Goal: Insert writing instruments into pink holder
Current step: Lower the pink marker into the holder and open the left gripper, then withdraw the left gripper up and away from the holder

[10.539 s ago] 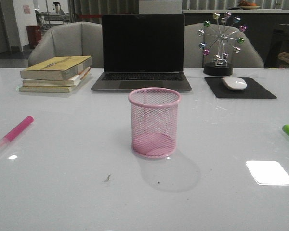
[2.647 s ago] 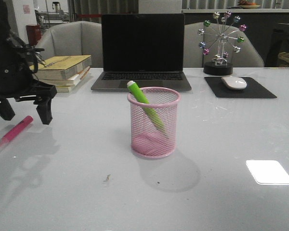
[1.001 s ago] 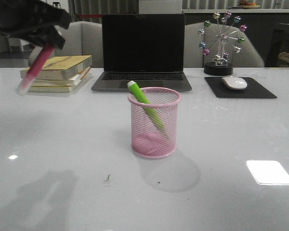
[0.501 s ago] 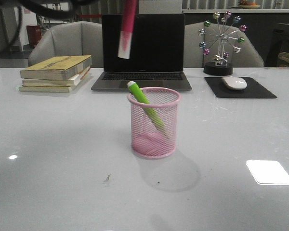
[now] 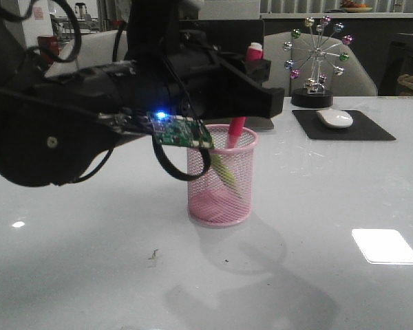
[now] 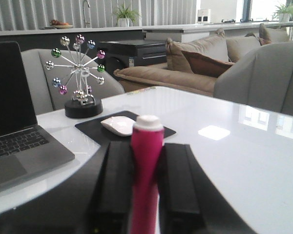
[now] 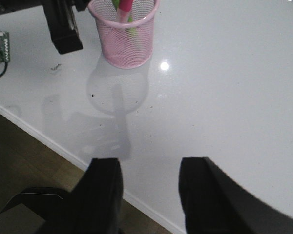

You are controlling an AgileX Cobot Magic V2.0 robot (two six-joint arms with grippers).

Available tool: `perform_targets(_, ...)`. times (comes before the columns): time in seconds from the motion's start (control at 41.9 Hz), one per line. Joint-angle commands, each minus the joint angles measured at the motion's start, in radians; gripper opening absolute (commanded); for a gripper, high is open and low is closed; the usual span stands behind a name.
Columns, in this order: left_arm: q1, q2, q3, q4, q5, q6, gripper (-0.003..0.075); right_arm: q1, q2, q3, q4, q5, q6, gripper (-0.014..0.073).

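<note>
Magenta highlighter (image 5: 238,129) stands nearly upright with its lower end inside the pink holder (image 5: 221,180), its pale top (image 5: 254,49) showing above the black body of the left pincer (image 6: 145,185). In the left wrist view the two dark fingers (image 6: 118,181) press against the marker's sides, pinching it; its lower part is cut off by the frame edge. The holder sits on the white worktop (image 5: 344,199), its left rim hidden behind the arm and a dangling cable loop. The green highlighter (image 5: 227,175) shows only through the mesh, leaning; its upper end is covered by the arm. The right pincer (image 7: 150,187) hovers well apart from the holder with its fingers spread and nothing between them, fingertips visible in the right wrist view.
</note>
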Motion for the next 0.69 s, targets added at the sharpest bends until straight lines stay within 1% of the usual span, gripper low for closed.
perform_targets(0.0, -0.004, -0.035, -0.028, -0.012, -0.099, 0.001, 0.0128, -0.004, -0.008, -0.028, -0.003, -0.059, -0.005, 0.0403)
perform_targets(0.048, -0.004, -0.035, -0.028, -0.013, -0.091, 0.001, 0.0188, -0.004, -0.008, -0.028, -0.003, -0.059, -0.005, 0.0403)
perform_targets(0.143, -0.004, -0.035, -0.028, -0.013, -0.091, 0.001, 0.0357, -0.004, -0.008, -0.028, -0.003, -0.059, -0.005, 0.0403)
perform_targets(0.215, -0.004, -0.035, -0.028, -0.013, -0.089, 0.001, 0.0445, -0.004, -0.008, -0.028, -0.003, -0.059, -0.005, 0.0403)
perform_targets(0.262, -0.004, -0.039, -0.028, -0.013, -0.073, 0.001, 0.0469, -0.004, -0.008, -0.028, -0.003, -0.059, -0.005, 0.0403)
perform_targets(0.358, -0.004, -0.064, -0.028, -0.013, -0.040, 0.010, 0.0468, -0.004, -0.008, -0.028, -0.003, -0.059, -0.005, 0.0403)
perform_targets(0.405, -0.002, -0.094, -0.028, -0.013, 0.011, 0.022, 0.0468, -0.004, -0.008, -0.028, -0.003, -0.059, -0.005, 0.0403)
perform_targets(0.429, -0.002, -0.110, -0.028, -0.013, 0.041, 0.037, 0.0468, -0.004, -0.008, -0.028, -0.003, -0.059, -0.005, 0.0403)
perform_targets(0.525, -0.002, -0.210, -0.028, -0.018, 0.239, 0.087, 0.0468, -0.004, -0.008, -0.028, -0.003, -0.059, -0.005, 0.0403)
perform_targets(0.572, 0.000, -0.271, -0.031, -0.021, 0.372, 0.090, 0.0468, -0.004, -0.008, -0.028, -0.003, -0.059, -0.005, 0.0403)
perform_targets(0.668, 0.009, -0.396, -0.054, -0.021, 0.691, 0.090, 0.0468, -0.004, -0.008, -0.028, -0.003, -0.059, -0.005, 0.0403)
